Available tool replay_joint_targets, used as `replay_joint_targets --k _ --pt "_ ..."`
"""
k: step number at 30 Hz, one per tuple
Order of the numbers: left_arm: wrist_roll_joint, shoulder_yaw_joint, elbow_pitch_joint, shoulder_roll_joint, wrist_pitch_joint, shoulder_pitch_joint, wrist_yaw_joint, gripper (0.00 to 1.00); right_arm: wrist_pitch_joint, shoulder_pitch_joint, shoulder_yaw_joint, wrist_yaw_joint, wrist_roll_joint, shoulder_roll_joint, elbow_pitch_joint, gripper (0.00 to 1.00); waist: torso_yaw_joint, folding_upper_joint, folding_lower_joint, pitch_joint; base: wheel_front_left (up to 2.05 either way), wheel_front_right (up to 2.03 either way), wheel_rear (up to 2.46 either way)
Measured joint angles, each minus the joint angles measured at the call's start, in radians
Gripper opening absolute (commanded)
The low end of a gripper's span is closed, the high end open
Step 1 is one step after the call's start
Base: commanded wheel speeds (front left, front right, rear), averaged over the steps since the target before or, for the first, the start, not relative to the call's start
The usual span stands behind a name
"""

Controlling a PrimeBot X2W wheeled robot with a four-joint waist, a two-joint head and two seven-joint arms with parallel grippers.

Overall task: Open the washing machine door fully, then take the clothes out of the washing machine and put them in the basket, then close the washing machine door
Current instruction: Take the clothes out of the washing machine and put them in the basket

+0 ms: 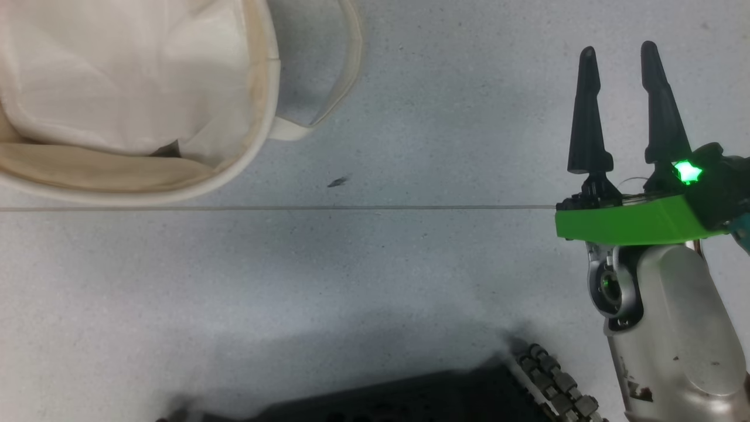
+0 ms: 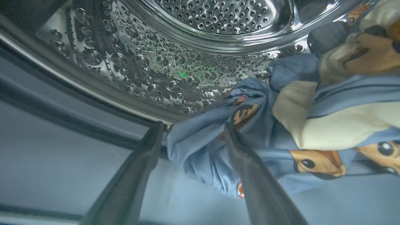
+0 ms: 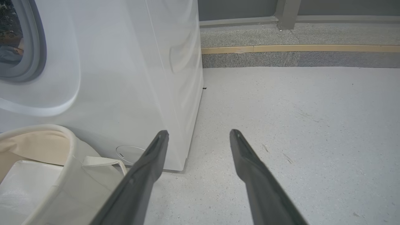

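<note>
The left hand [image 2: 193, 125] is sitting at the mouth of the perforated steel drum [image 2: 140, 72], its two fingers standing wide apart and gripping nothing. A fold of the light blue garment [image 2: 200, 150] with orange cartoon prints is bulging up between the fingertips, close against one of them. Just behind it the cream garment [image 2: 328, 125] is lying on top. The clothes [image 2: 275, 137] are heaping together on the drum wall, which is curving away beyond them.

In the head view the right hand [image 1: 618, 50] is hovering over the speckled floor [image 1: 381, 281], fingers wide and empty. Further on, the basket [image 1: 261, 117] is sitting on the floor well apart from that hand, with a flat white pad [image 1: 117, 70] lying inside it. In the right wrist view the basket is standing just beside the white washing machine [image 3: 125, 78], whose grey gasket [image 3: 34, 50] is showing at the far left.
</note>
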Motion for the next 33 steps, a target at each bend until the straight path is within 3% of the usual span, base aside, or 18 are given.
replay_joint_targets --k 11,12,13,14,24,33 --pt "-0.016 -0.012 0.005 0.026 0.087 0.021 -0.021 1.00 0.000 0.000 -0.001 0.000 0.000 0.001 -0.002 1.00 -0.010 0.0000 0.0000 0.008 0.00 0.00 0.00" --pt "-0.016 -0.016 0.005 0.026 0.087 0.024 -0.028 0.94 0.000 0.000 -0.001 0.000 -0.002 0.001 -0.002 1.00 -0.009 0.0000 0.0000 0.009 0.00 0.00 0.00" --pt "-0.016 -0.022 0.005 0.025 0.087 0.028 -0.034 0.52 0.000 0.000 -0.001 0.000 -0.003 0.001 -0.002 1.00 -0.008 0.0000 0.0000 0.009 0.00 0.00 0.00" --pt "-0.016 -0.025 0.005 0.023 0.086 0.031 -0.039 0.00 0.000 0.000 -0.001 0.000 -0.003 0.001 -0.002 1.00 -0.007 0.0000 0.0000 0.009 0.00 0.00 0.00" --pt "-0.112 0.026 -0.010 0.002 -0.085 0.068 -0.076 0.00 0.000 0.002 -0.009 0.000 -0.007 0.002 0.002 1.00 -0.001 0.0000 0.0000 -0.017 0.00 0.00 0.00" --pt "-0.302 0.166 -0.018 -0.008 -0.300 0.259 -0.197 0.00 0.000 0.026 -0.010 0.000 0.001 0.002 0.053 1.00 0.005 0.0001 -0.0001 -0.132 0.00 0.00 0.00"
